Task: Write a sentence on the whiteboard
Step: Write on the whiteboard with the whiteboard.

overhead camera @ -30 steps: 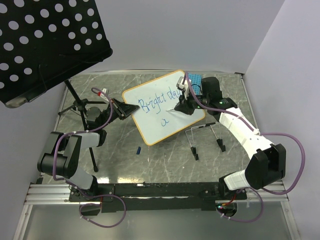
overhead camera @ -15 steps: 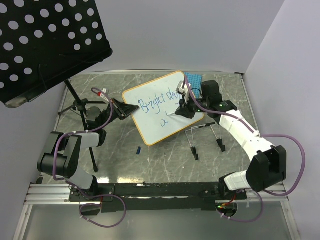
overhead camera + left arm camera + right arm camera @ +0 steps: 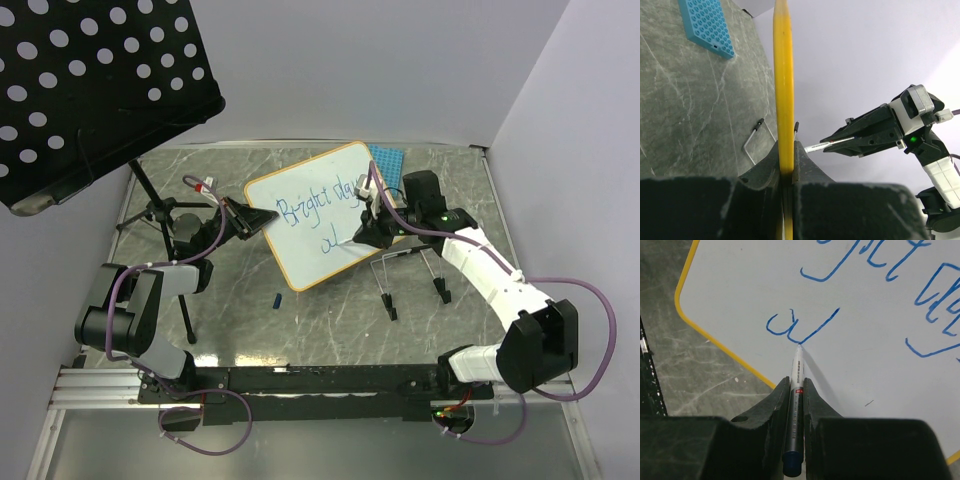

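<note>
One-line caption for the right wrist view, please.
Right fingers pinch a marker, tip touching the whiteboard, early in the second line of the blue sentence.

1. whiteboard (image 3: 300, 250): glossy, smooth white face w/ yellow plastic-looking rim.
2. table (image 3: 330, 330): grey marble-look top, sl. sheen.
3. studded plate (image 3: 707, 25): blue plastic, matt.
4. marker (image 3: 796, 385): smooth silvery barrel.

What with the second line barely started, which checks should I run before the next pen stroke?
1. Left end effector shut on yellow-orange rim of glossy white rectangular whiteboard: ok.
2. Right end effector shut on slim silver marker: ok.
3. Marker tip touching board at last blue stroke: ok.
4. Blue handwritten sentence finished: not ok, second line has only its first marks.
5. Marker's ink level: cannot tell.
</note>
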`<state>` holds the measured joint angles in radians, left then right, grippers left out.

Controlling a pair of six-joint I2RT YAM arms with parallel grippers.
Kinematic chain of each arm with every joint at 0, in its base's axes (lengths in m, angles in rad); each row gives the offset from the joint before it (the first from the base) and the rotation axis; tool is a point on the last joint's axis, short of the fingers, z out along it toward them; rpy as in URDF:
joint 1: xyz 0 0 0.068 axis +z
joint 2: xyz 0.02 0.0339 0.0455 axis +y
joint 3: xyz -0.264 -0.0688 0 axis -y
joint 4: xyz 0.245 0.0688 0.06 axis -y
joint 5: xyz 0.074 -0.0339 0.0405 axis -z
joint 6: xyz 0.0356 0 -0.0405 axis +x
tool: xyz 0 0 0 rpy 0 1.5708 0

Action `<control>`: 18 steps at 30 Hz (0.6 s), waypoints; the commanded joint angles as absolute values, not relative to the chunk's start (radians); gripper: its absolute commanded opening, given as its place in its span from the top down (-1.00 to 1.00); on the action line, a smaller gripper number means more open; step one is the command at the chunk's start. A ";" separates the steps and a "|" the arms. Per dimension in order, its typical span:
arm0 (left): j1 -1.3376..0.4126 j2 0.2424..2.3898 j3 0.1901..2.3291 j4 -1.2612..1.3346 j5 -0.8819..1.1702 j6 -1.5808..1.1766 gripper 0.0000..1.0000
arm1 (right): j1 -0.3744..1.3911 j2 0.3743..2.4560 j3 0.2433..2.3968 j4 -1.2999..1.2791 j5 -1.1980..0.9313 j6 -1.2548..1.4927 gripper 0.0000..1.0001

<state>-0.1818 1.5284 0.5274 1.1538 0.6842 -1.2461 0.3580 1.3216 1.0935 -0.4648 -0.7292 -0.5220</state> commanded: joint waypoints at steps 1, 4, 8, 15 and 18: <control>-0.181 1.486 0.586 1.585 0.684 -1.307 0.98 | 0.373 1.284 1.085 -0.500 -0.753 -0.555 1.00; -0.181 1.486 0.584 1.586 0.684 -1.308 0.98 | 0.374 1.285 1.088 -0.491 -0.747 -0.546 1.00; -0.181 1.485 0.583 1.588 0.684 -1.310 0.98 | 0.374 1.295 1.112 -0.459 -0.726 -0.519 1.00; -0.179 1.473 0.577 1.578 0.689 -1.304 0.98 | 0.373 1.330 1.152 -0.422 -0.690 -0.494 1.00; -0.181 1.474 0.574 1.583 0.687 -1.307 0.98 | 0.373 1.339 1.158 -0.410 -0.681 -0.485 1.00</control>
<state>-0.1818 1.5284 0.5274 1.1545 0.6834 -1.2423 0.3668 1.3266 1.1076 -0.4637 -0.7071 -0.4976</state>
